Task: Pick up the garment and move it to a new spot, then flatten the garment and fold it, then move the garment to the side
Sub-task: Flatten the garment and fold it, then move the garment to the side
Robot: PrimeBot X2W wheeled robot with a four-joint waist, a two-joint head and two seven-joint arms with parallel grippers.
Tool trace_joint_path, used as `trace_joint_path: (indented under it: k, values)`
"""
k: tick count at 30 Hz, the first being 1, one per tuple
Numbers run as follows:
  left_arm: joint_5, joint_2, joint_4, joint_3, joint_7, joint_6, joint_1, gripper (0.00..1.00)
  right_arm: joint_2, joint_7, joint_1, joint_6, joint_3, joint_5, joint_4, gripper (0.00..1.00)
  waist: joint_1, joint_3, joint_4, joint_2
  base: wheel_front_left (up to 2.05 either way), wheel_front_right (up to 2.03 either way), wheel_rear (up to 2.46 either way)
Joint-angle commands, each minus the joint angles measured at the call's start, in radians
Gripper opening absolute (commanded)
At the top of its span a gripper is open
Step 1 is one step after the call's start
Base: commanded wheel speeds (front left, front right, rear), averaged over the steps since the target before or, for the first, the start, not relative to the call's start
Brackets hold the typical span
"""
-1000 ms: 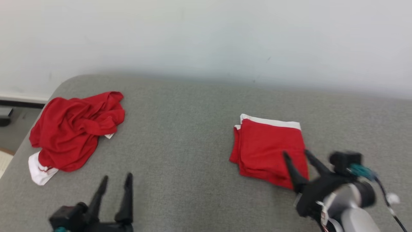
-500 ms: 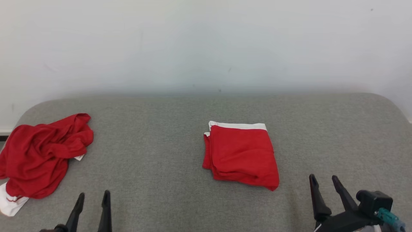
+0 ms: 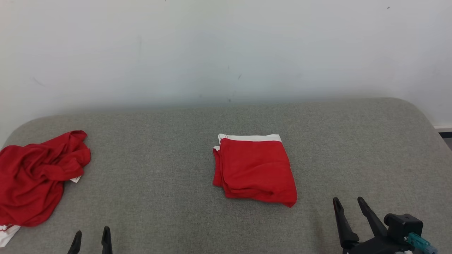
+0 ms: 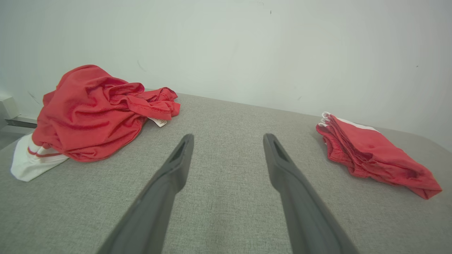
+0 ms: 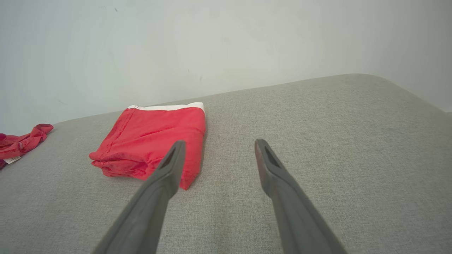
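A red garment with a white band point(image 3: 254, 169) lies folded into a neat square mid-surface, also seen in the left wrist view point(image 4: 374, 155) and the right wrist view point(image 5: 155, 137). Another red garment with white trim point(image 3: 35, 176) lies crumpled in a heap at the far left point(image 4: 91, 113) point(image 5: 17, 143). My right gripper point(image 3: 348, 199) point(image 5: 219, 141) is open and empty, hovering to the right of the folded garment's near corner, apart from it. At the bottom left, my left gripper point(image 3: 91, 231) point(image 4: 229, 135) is open and empty, near the crumpled heap.
Both garments rest on a grey fabric surface point(image 3: 169, 148) with rounded corners, backed by a pale wall point(image 3: 226, 53). Its right end drops off beside a strip of floor and skirting point(image 3: 445, 135). Bare fabric lies between the two garments.
My right gripper has drawn back from the folded garment's near right corner towards the lower right. The camera has shifted, so both garments sit further left. The left gripper shows lower.
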Motion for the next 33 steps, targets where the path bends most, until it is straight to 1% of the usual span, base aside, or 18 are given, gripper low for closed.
trace_joint_path:
  k: [1,10,14,16,18,21,24,27,30,33]
  values:
    - [0.015,-0.007,0.004,0.011,-0.004,-0.008,0.007,1.0,-0.002,0.004,-0.002,0.001,0.006,0.008,0.0,1.0,0.0,0.001,0.001,-0.0001,0.0,0.0,0.0]
    - [0.036,-0.026,0.018,0.016,-0.004,-0.033,0.001,1.0,0.002,0.018,-0.007,0.001,0.001,0.008,0.005,1.0,0.0,0.004,0.01,-0.0001,0.0,0.0,0.0]
    - [0.04,-0.031,0.015,0.018,-0.004,-0.033,-0.004,1.0,0.004,0.03,-0.015,0.001,0.001,0.0,-0.001,1.0,0.0,0.008,0.017,-0.0001,0.0,0.0,0.0]
    - [0.045,-0.033,0.01,0.019,-0.004,-0.034,-0.003,1.0,0.01,0.055,-0.033,0.001,-0.005,0.008,-0.009,1.0,0.0,0.013,0.022,-0.0001,0.0,0.0,0.0]
    - [0.047,-0.036,0.006,0.02,-0.004,-0.034,-0.002,1.0,0.011,0.128,-0.056,0.001,-0.019,-0.001,-0.01,1.0,0.0,0.019,0.027,-0.0001,0.0,0.0,0.0]
    - [0.055,-0.039,0.0,0.013,-0.004,-0.036,-0.004,1.0,0.013,0.296,-0.128,0.001,-0.056,-0.01,-0.012,1.0,0.0,0.033,0.04,-0.0001,0.0,0.0,0.0]
    - [0.06,-0.039,-0.009,0.006,-0.004,-0.039,-0.011,1.0,0.042,0.493,-0.224,0.001,-0.17,-0.024,0.002,1.0,0.0,0.057,0.058,-0.0001,0.0,0.0,0.0]
    - [0.068,-0.04,-0.023,-0.005,-0.004,-0.042,-0.037,1.0,0.06,0.67,-0.344,0.002,-0.215,-0.074,0.021,1.0,0.0,0.104,0.089,-0.0001,0.0,0.0,0.0]
    - [0.071,-0.038,-0.023,-0.015,-0.004,-0.042,-0.059,1.0,0.068,0.78,-0.453,0.002,-0.263,-0.098,0.077,1.0,0.0,0.142,0.122,-0.0001,0.0,0.0,0.0]
    - [0.076,-0.036,-0.02,-0.029,-0.004,-0.046,-0.085,1.0,0.074,0.845,-0.54,0.002,-0.313,-0.137,0.158,1.0,0.0,0.168,0.156,-0.0001,0.0,0.0,0.0]
